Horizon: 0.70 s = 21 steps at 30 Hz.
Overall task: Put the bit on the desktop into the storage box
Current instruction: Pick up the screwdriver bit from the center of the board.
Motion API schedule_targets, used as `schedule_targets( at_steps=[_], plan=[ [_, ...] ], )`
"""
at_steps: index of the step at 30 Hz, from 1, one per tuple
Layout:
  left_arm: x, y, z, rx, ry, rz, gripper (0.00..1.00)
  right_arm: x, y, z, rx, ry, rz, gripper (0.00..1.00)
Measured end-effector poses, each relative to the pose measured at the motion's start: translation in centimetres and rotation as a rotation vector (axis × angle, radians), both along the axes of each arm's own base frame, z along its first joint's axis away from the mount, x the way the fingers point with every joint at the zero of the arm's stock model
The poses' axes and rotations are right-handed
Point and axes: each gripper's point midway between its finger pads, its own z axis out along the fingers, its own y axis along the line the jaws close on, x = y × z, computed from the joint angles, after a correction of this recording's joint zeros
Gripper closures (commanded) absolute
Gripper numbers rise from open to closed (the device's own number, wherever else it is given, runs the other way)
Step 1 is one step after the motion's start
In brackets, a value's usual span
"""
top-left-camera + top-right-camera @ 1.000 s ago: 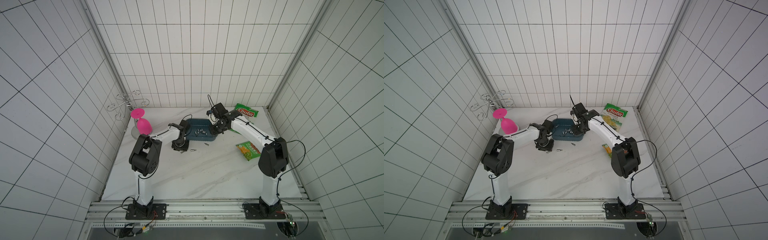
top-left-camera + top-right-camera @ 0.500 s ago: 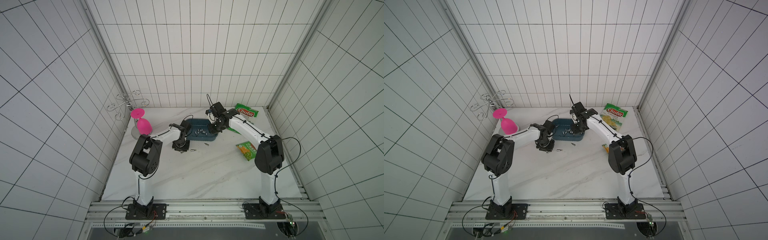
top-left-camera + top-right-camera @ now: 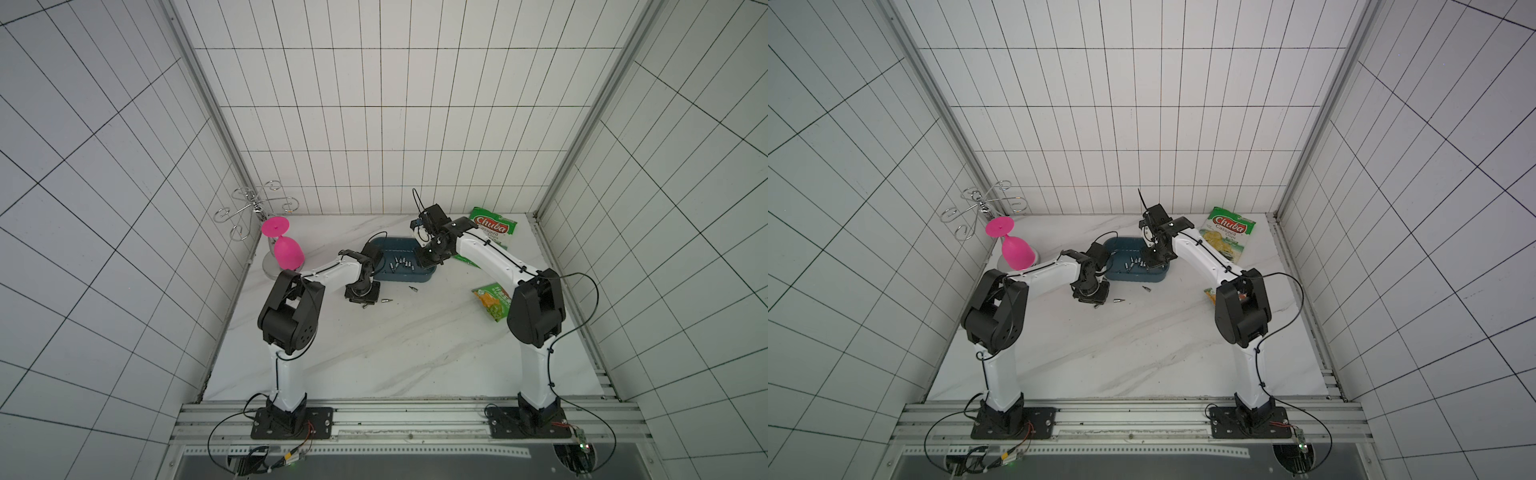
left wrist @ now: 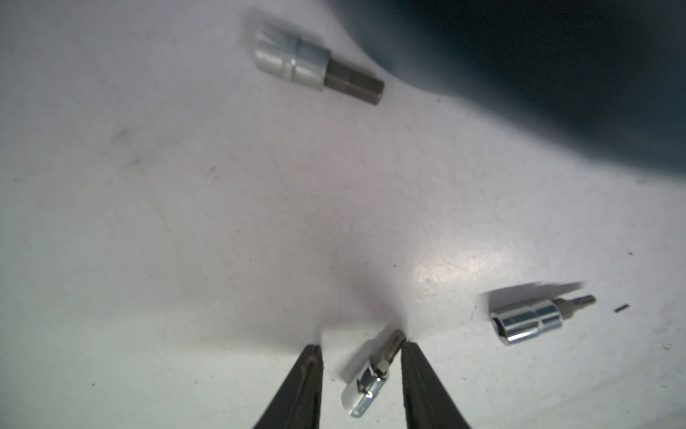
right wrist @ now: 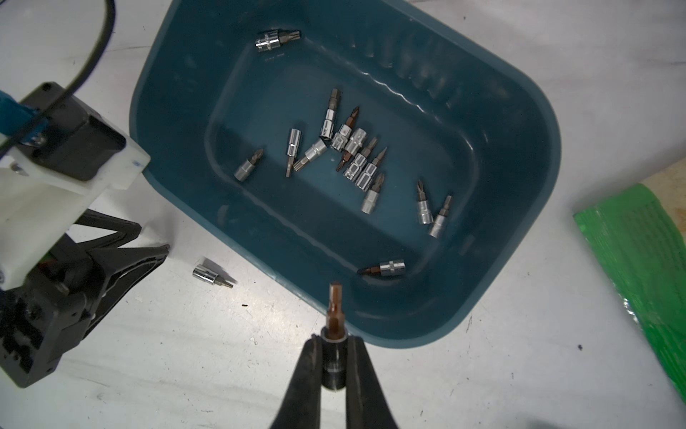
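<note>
The storage box is a dark teal tray at the back of the desktop, with several bits in it. My right gripper is shut on a bit with a brown tip, just above the box's rim, and shows in both top views. My left gripper is low on the desktop in front of the box. It is open and straddles a small chrome bit; one finger touches the bit's tip. Two more bits lie loose nearby.
An upside-down pink goblet hangs on a wire rack at the back left. A green snack bag lies behind the right arm, and another lies beside its elbow. Tiled walls close in three sides.
The left jaws have narrowed a little around the bit on the desktop. The right arm has shifted slightly left over the box's end, still holding its bit.
</note>
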Motion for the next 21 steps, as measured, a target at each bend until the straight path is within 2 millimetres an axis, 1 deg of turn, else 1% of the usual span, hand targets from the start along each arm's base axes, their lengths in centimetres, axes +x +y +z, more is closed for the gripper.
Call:
schedule_targets(
  at_steps=[8, 14, 21],
  plan=[
    [-0.7, 0.1, -0.1, 0.017, -0.003, -0.012, 0.66, 0.2, 0.2, -0.1, 0.005, 0.001, 0.002, 1.00],
    [-1.3, 0.1, -0.1, 0.029, -0.003, -0.018, 0.74, 0.1, 0.3, -0.5, 0.002, 0.013, 0.004, 1.00],
    [-1.4, 0.1, -0.2, 0.043, -0.007, -0.019, 0.84, 1.0, 0.8, -1.4, -0.004, 0.016, 0.003, 1.00]
  ],
)
